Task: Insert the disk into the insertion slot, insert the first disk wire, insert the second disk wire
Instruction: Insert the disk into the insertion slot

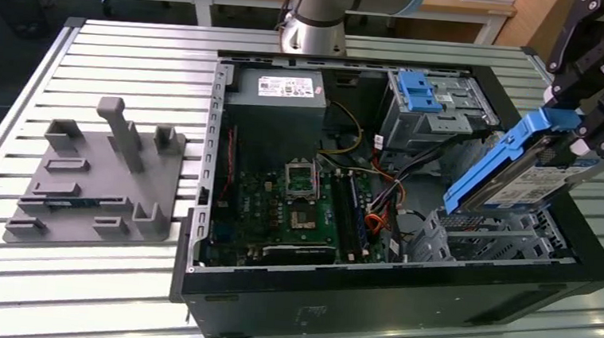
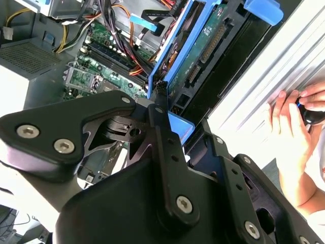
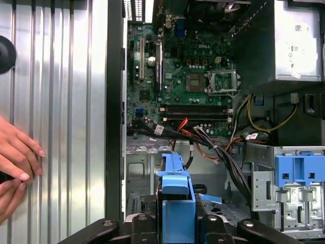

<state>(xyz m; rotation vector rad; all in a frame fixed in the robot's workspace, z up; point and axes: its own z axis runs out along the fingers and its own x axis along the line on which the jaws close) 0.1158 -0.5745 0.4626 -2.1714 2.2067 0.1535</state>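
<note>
While our jaws clamp the disk point(image 1: 515, 172) by its upper end, we hold it tilted above the insertion slot point(image 1: 489, 234).

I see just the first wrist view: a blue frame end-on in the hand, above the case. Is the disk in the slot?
Observer: No. In the exterior view the disk hangs tilted, mostly above the slot.
Reviewer: Is a drive really in that frame?
Observer: Yes, the exterior view shows its silver face with a white label.
Reviewer: Where is it held?
Observer: The hand clamps the frame's upper end.
</note>
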